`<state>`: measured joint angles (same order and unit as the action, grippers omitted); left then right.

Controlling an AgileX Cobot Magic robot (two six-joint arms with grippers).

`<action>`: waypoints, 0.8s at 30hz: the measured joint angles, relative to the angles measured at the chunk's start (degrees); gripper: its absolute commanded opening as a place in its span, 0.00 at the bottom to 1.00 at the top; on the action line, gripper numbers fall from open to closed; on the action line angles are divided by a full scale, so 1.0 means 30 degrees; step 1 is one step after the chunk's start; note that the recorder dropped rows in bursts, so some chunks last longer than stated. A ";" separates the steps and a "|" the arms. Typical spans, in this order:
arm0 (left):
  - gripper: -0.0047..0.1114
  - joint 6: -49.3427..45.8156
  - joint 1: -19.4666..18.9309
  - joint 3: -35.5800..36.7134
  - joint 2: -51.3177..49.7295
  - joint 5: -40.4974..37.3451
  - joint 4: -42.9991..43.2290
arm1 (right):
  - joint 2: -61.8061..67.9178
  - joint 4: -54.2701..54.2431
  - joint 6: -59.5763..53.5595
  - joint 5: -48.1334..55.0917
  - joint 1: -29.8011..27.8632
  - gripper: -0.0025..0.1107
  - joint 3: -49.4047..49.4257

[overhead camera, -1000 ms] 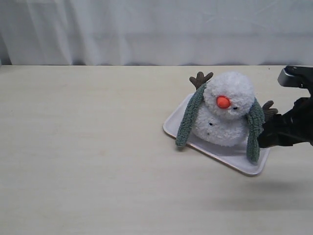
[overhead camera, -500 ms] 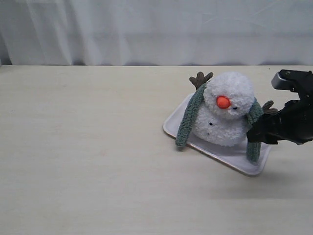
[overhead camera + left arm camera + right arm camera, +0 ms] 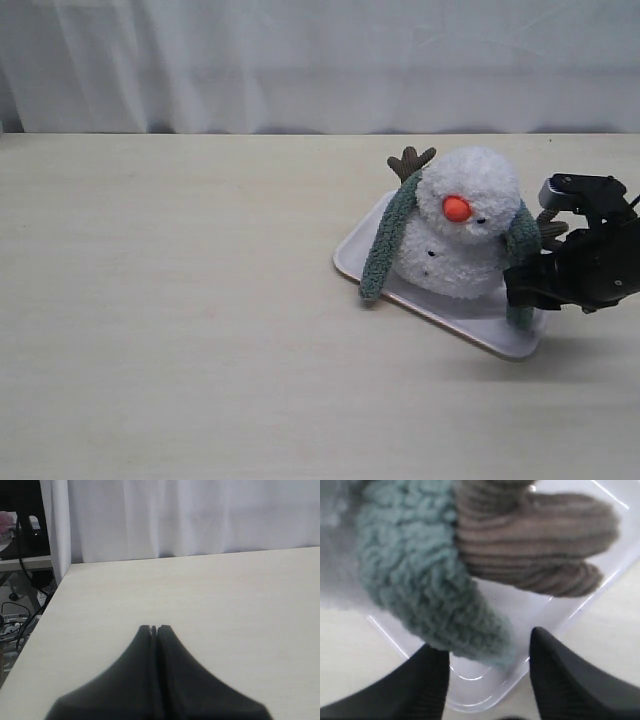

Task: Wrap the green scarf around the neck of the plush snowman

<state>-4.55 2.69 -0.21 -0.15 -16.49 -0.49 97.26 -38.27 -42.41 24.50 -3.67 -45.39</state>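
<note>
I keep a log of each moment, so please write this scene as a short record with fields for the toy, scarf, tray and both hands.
plush snowman: upright on the tray
green scarf: draped around the back, one end hanging down each side, not crossed in front
tray: white, lying on the table
right hand: open, fingers at both sides of one hanging scarf end, not closed
left hand: shut, holding nothing, above the table
</note>
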 measured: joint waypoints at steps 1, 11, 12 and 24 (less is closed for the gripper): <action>0.04 0.0000 0.0000 0.0000 0.0000 0.0000 0.0000 | -0.0005 -0.0086 0.0000 -0.0087 0.0000 0.25 0.0000; 0.04 0.0000 0.0000 0.0000 0.0000 0.0000 0.0000 | 0.0111 -0.3332 -0.3807 -0.0115 0.0489 0.17 0.0041; 0.04 0.0000 0.0000 0.0000 0.0000 0.0000 0.0000 | 0.0162 -0.3371 -0.3985 -0.0115 0.0672 0.17 0.0041; 0.04 0.0000 0.0000 0.0000 0.0000 0.0000 0.0000 | 0.0149 -0.3493 -0.4204 0.0806 0.1898 0.06 0.0041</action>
<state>-4.55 2.69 -0.21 -0.15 -16.49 -0.49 97.71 -48.75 -55.02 26.92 2.03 -45.27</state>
